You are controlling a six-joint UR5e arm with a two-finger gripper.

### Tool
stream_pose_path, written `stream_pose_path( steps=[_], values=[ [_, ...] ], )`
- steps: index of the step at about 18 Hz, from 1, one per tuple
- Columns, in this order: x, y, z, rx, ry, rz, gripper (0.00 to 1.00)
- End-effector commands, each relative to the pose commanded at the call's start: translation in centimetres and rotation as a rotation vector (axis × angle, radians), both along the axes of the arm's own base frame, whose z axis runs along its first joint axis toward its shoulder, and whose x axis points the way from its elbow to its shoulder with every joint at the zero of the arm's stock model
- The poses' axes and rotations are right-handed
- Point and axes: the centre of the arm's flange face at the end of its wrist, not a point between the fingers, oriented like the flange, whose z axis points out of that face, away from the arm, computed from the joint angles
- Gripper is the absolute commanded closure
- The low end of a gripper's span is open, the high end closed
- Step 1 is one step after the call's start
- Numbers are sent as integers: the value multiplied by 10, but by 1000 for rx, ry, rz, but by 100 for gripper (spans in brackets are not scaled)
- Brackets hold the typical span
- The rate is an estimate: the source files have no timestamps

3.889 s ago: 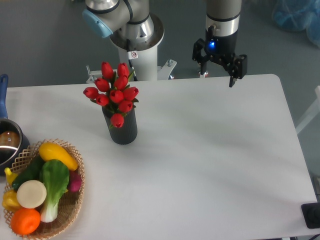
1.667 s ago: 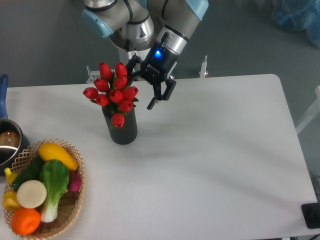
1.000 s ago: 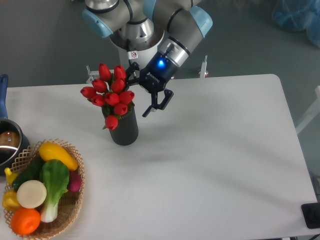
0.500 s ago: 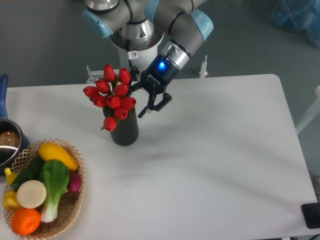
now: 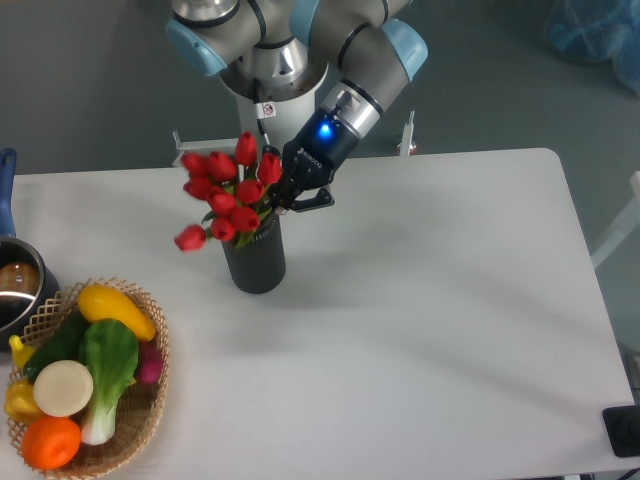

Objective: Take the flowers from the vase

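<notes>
At the far left we see a metal pot (image 5: 14, 285) with a blue handle at the edge of the surface (image 5: 420, 300), and below it a wicker basket (image 5: 140, 420) of vegetables. Further right stands the vase (image 5: 255, 260), black and upright, with the flowers (image 5: 225, 190) still seated in its mouth, the bunch leaning left and one bud drooping low on that side. Just right of the blooms is our hand (image 5: 290, 192), its fingers drawn in close at the bunch's right edge; whether they truly pinch a stem we cannot tell. We judge the risks to be these: a grip on one stem or leaf alone may slip, and a sideways pull may drag or tip the vase, since the stems sit deep in it
</notes>
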Motion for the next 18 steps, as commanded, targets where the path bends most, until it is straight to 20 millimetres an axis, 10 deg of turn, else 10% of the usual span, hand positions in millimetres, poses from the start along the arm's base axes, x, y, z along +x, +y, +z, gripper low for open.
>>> stream_pose_path(
  steps=[2, 3, 4, 13, 18],
  values=[
    [0, -1, 0, 1, -2, 2, 100],
    [-1, 0, 1, 1, 0, 2, 69],
    [-3, -1, 1, 1, 4, 4, 1],
    [-56, -32, 24, 23, 54, 116, 0],
    [-52, -43, 18, -4, 67, 132, 0]
  ],
)
